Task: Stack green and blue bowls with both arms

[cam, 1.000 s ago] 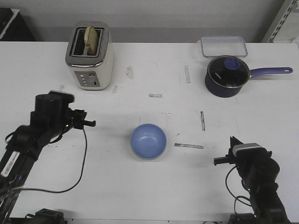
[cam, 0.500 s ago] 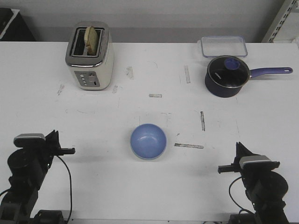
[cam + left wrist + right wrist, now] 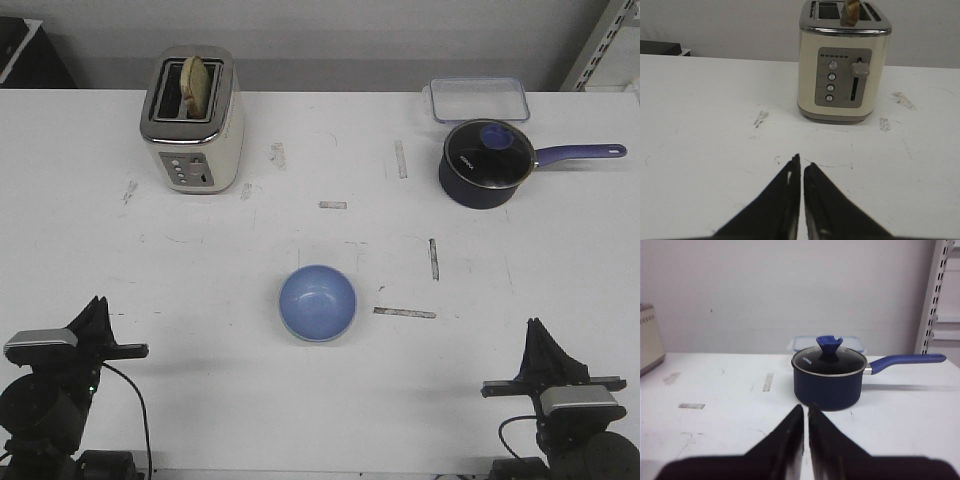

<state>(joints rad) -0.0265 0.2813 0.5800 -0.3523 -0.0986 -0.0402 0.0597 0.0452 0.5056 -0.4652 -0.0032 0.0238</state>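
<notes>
A light blue bowl (image 3: 317,301) stands upright in the middle of the white table (image 3: 230,260). A thin paler rim shows under its near edge; I cannot make out the green bowl as a separate thing. My left gripper (image 3: 97,303) is at the near left edge, far from the bowl, shut and empty. In the left wrist view it (image 3: 801,161) points at the toaster. My right gripper (image 3: 537,326) is at the near right edge, shut and empty. In the right wrist view it (image 3: 805,407) points at the saucepan. No bowl shows in either wrist view.
A cream toaster (image 3: 192,120) with bread in a slot stands at the back left, also in the left wrist view (image 3: 844,60). A navy saucepan (image 3: 485,165) with lid and long handle stands at the back right (image 3: 827,377), a clear plastic container (image 3: 478,98) behind it.
Both arms have drawn back toward the near edge. The left arm came from mid-left of the table down to the near left corner. The bowl has not moved.
</notes>
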